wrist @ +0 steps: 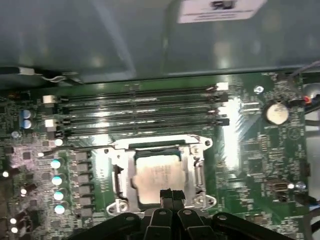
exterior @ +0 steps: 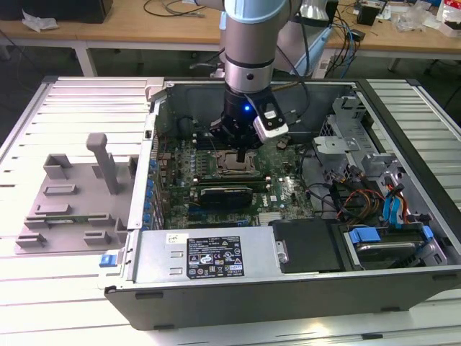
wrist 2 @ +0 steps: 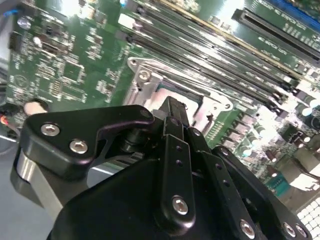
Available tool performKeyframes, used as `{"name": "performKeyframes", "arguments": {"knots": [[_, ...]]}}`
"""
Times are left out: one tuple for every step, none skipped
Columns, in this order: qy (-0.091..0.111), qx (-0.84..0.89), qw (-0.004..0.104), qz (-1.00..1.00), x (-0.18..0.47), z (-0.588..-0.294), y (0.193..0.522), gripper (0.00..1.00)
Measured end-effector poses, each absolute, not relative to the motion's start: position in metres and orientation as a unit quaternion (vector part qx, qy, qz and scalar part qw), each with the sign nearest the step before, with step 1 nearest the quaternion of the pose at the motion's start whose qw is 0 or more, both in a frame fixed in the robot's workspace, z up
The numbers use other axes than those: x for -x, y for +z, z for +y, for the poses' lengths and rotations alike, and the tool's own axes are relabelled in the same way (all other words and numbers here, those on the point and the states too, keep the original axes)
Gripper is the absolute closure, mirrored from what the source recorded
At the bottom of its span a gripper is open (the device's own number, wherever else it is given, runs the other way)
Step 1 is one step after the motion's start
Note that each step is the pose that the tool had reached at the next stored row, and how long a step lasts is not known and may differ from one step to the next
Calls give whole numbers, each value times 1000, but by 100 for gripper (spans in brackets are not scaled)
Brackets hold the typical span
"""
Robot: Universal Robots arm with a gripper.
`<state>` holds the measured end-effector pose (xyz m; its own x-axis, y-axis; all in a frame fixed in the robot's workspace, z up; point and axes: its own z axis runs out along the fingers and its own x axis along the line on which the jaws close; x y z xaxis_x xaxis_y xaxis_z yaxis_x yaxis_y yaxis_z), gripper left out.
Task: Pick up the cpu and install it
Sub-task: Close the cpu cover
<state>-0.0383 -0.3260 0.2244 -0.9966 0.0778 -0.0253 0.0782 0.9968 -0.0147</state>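
The cpu point(wrist: 156, 174), a pale silver square, lies flat inside the metal socket frame point(wrist: 116, 165) on the green motherboard point(wrist: 255, 155). My gripper point(wrist: 170, 194) hovers right at the cpu's edge, its two black fingertips pressed together with nothing between them. In the second wrist view the joined fingers point(wrist 2: 173, 111) point down at the same socket frame point(wrist 2: 144, 75). In the exterior view the gripper point(exterior: 240, 154) hangs inside the open computer case point(exterior: 216, 303), just above the socket point(exterior: 233, 166). Whether the fingertips touch the cpu I cannot tell.
Long memory slots point(wrist: 140, 107) run beside the socket. A black card point(exterior: 225, 193) lies nearer the case's front wall. Cables and drive bays point(exterior: 374, 202) crowd the exterior view's right. A grey fixture tray point(exterior: 75, 194) with an upright post stands outside the case at the exterior view's left.
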Motion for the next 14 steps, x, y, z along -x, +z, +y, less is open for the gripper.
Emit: {"name": "performKeyframes", "arguments": {"knots": [[-8,-39,14,999,44,-326,223,89],[-8,-39,14,999,47,-326,223,89],[-8,-39,15,999,50,-326,223,89],[-8,-39,17,999,57,-326,222,89],[-8,-39,18,999,62,-326,221,89],[-8,-39,18,999,64,-326,220,89],[-8,-39,18,999,65,-326,219,89],[-8,-39,18,999,69,-326,217,89],[-8,-39,18,999,71,-326,215,89],[-8,-39,18,999,72,-326,213,89],[-8,-39,18,999,72,-326,211,89],[-8,-39,18,999,72,-326,211,89],[-8,-39,18,999,72,-326,211,89],[-8,-38,18,999,72,-326,211,89]]}}
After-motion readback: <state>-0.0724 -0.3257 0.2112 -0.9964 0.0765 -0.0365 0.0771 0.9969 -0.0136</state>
